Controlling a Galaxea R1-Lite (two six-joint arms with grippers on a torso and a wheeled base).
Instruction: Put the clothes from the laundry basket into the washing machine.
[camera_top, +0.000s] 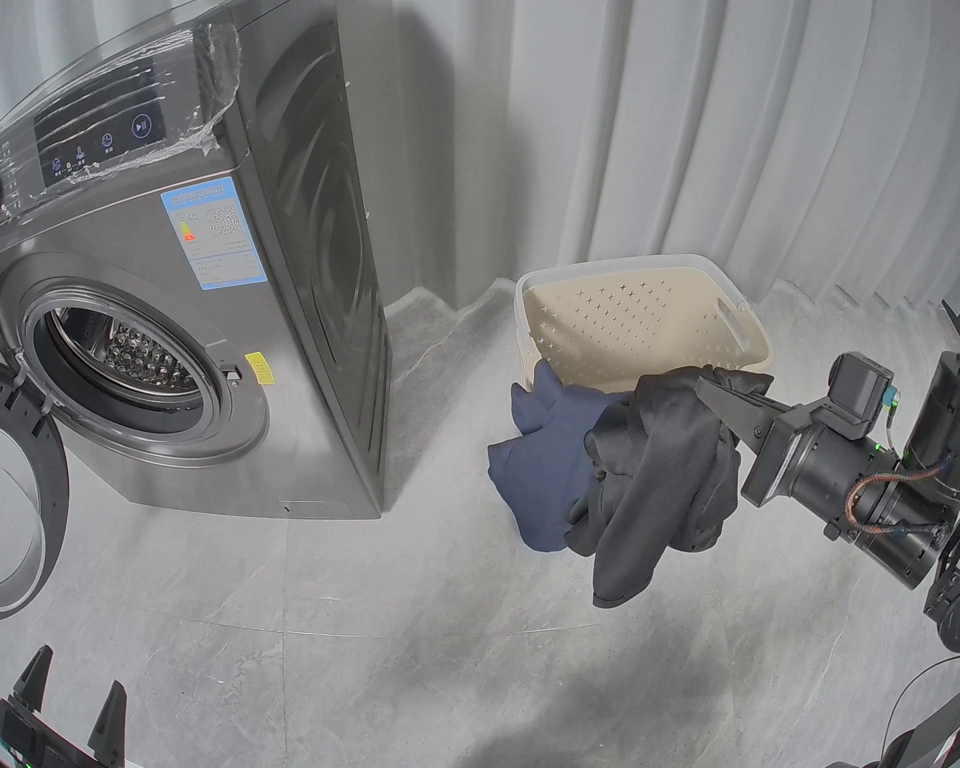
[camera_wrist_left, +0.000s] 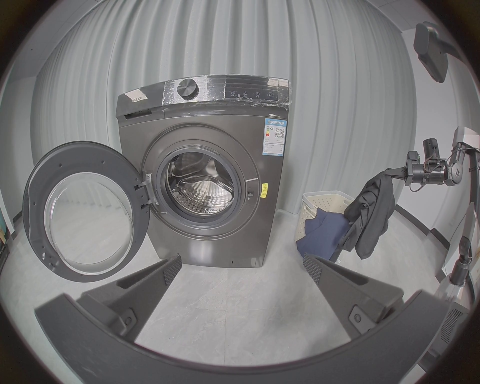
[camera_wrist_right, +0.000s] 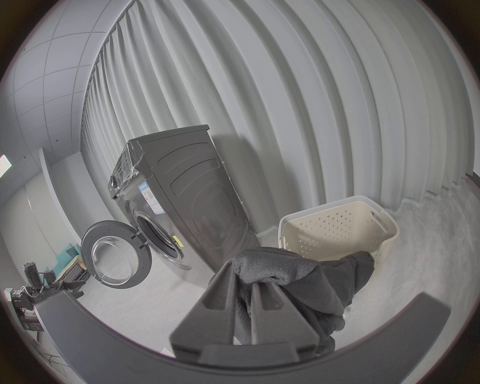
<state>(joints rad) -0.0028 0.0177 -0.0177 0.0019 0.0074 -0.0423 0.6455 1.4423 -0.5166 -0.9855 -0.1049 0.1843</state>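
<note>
Near-right of the laundry basket (camera_top: 620, 268), right arm (camera_top: 860, 480) extends level leftward, right jaws clamped on hanging dark grey garment (camera_top: 650, 480); blue garment (camera_top: 540, 470) drapes over basket's near rim; left jaws gape empty, low near-left.

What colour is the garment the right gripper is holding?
Dark grey, almost charcoal; the garment hanging from the right gripper shows best in the head view.

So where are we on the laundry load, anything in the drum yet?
Done: washing machine door open; drum looks empty, nothing loaded. In hand: right gripper shut on the dark grey garment, held clear of the floor beside the laundry basket. To do: load it, then the navy garment hanging over the basket's front. The left gripper is open, down low.
</note>
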